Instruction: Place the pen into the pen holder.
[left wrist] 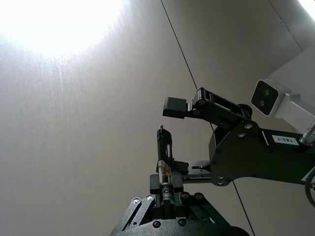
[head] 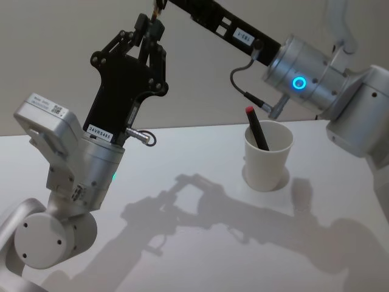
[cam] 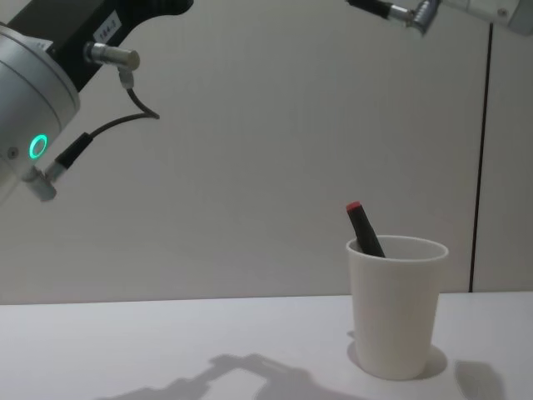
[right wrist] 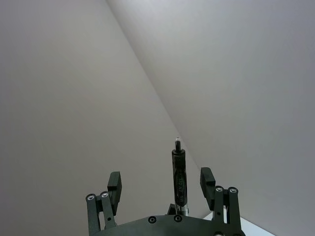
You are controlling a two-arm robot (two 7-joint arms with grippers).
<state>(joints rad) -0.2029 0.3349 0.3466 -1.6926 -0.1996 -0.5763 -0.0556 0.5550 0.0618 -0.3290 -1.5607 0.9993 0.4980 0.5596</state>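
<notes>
My left gripper [left wrist: 165,196] is raised high, well left of the cup, and shut on a black pen [left wrist: 163,152] that points up out of it. In the head view the left gripper [head: 152,27] is near the top. My right gripper [right wrist: 160,178] is open, and the same pen [right wrist: 179,177] stands between its two fingers without touching them. The left wrist view shows the right gripper [left wrist: 173,137] reaching in from the side. The white pen holder [head: 267,157] stands on the table to the right, with another black pen with a red end [head: 256,128] leaning inside it.
The white table [head: 340,255] carries the arms' shadows in front of the pen holder [cam: 396,304]. A plain wall with a dark vertical seam [cam: 480,158] stands behind. My right arm's link [head: 213,21] crosses high above the table.
</notes>
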